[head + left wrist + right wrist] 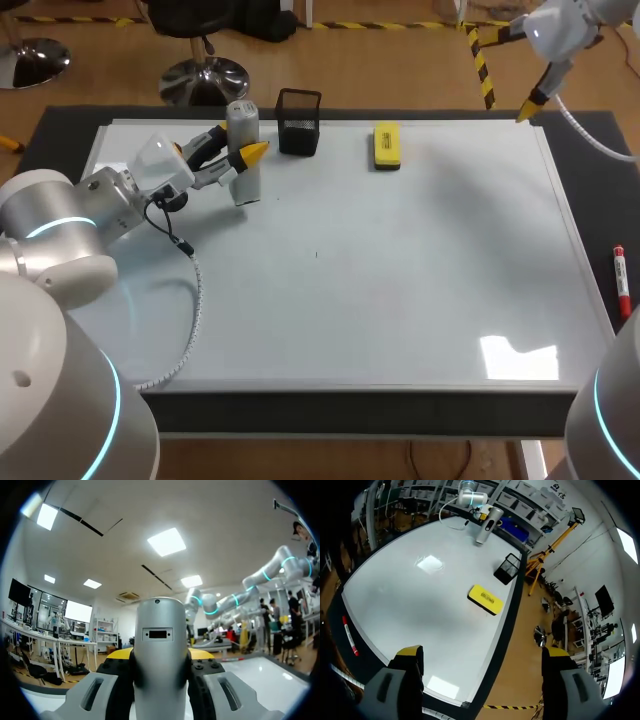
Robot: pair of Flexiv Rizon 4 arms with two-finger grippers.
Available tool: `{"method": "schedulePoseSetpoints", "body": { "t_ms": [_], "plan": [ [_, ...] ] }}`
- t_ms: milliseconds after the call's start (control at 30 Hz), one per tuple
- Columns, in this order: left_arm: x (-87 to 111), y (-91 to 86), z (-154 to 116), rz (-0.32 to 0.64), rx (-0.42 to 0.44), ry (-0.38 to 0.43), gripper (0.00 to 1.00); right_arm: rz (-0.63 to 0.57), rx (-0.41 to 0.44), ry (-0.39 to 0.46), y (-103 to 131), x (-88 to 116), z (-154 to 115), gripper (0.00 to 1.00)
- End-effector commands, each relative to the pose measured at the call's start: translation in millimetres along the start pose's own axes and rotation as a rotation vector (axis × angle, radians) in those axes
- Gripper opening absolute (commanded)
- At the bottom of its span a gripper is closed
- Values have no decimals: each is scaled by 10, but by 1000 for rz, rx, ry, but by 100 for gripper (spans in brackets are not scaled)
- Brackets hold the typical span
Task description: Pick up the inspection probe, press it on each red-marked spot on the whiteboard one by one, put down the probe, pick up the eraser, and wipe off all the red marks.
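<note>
Probe (243, 150): upright, gripped by left jaws beside mesh cup (298, 122). Right jaws: open, at whiteboard's (400, 260) far corner. Recommendation: keep probe vertical, press squarely; red marks not discernible.

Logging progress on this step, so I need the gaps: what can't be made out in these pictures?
Probe tip: in the head view too small to tell whether it touches the whiteboard; in the left wrist view hidden below the left gripper's fingers.
Red marks: none legible; one speck in the head view is too small to tell its colour.
Mesh holder's inside: too dark in the head and right wrist views.
</note>
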State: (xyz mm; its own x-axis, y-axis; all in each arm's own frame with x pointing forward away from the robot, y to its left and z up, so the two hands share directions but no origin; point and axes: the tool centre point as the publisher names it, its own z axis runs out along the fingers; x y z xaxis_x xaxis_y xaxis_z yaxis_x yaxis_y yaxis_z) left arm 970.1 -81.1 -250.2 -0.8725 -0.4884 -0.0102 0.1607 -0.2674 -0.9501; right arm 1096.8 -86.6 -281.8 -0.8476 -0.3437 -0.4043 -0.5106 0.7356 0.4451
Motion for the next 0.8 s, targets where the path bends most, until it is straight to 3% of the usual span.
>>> {"method": "schedulePoseSetpoints", "body": {
  "t_ms": [33, 467, 800],
  "plan": [
    [-106, -62, 61, 3, 9, 2, 0, -1, 3, 6, -3, -13, -5, 100],
    [-475, -376, 662, -4, 66, 166, 0, -1, 3, 6, -3, -13, -5, 100],
    [-724, -456, 1057, -33, 95, 316, 0, -1, 3, 6, -3, -13, -5, 100]
  ]
}}
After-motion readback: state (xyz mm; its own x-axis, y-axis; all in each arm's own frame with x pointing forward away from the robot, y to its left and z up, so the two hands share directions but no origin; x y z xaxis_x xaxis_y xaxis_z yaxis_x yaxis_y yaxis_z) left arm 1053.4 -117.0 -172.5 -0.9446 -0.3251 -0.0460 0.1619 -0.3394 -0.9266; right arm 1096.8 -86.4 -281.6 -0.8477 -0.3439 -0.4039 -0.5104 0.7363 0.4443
